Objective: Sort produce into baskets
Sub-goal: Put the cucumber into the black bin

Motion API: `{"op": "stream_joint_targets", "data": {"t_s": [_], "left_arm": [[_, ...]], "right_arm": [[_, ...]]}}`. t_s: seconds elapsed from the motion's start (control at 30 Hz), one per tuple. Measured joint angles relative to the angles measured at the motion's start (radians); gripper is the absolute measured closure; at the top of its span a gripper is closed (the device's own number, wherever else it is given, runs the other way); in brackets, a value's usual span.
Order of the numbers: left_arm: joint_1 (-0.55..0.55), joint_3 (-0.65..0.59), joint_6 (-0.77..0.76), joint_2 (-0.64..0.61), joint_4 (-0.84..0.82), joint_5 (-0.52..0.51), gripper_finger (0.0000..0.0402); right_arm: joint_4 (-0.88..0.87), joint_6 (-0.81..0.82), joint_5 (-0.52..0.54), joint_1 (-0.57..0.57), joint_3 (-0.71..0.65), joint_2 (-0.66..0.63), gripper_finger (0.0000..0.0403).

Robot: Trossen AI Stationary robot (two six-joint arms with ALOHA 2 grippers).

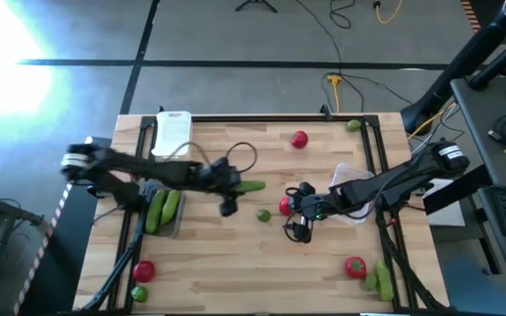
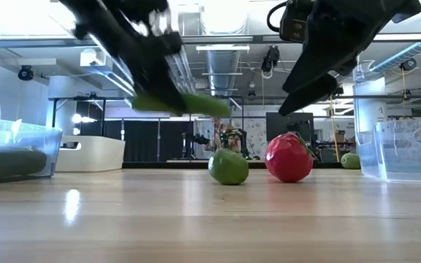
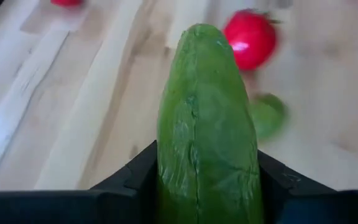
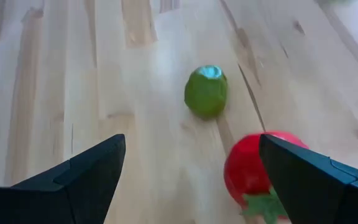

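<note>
High view: two cucumbers already lie in the clear tub (image 1: 161,213); tomatoes and limes are scattered around it, unsorted. Left wrist view: left gripper (image 3: 197,180) clamps a cucumber (image 3: 205,124). Right wrist view: right gripper (image 4: 191,171) spread wide near the tomato (image 4: 253,171).

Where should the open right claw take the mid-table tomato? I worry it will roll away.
Grip the tomato across its round red middle, coming from above with the right claw. It lies tipped, green top sideways, so that offers no hold; the lime sits clear.
</note>
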Motion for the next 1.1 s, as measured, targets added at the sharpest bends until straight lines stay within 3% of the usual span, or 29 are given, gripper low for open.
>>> {"op": "stream_joint_targets", "data": {"t_s": [0.27,0.4,0.53,0.77,1.1], "left_arm": [[-0.189,0.058,-0.371,-0.345,-0.596,-0.041,0.0254],[-0.309,0.131,-0.655,-0.429,-0.906,-0.022,0.0254],[-0.434,0.145,-0.955,-0.471,-1.113,-0.022,0.0254],[-0.528,0.095,-1.302,-0.443,-1.209,-0.026,0.0254],[-0.528,0.009,-1.505,-0.231,-1.286,-0.023,0.0251]], "right_arm": [[0.045,-0.001,0.029,0.000,0.000,0.054,0.0042],[0.066,-0.003,0.088,0.000,0.000,0.085,0.0042],[0.101,-0.012,0.122,-0.001,0.000,0.116,0.0042],[0.166,-0.029,0.122,0.000,0.000,0.171,0.0042],[0.227,-0.058,0.129,0.000,0.002,0.223,0.0042]]}}
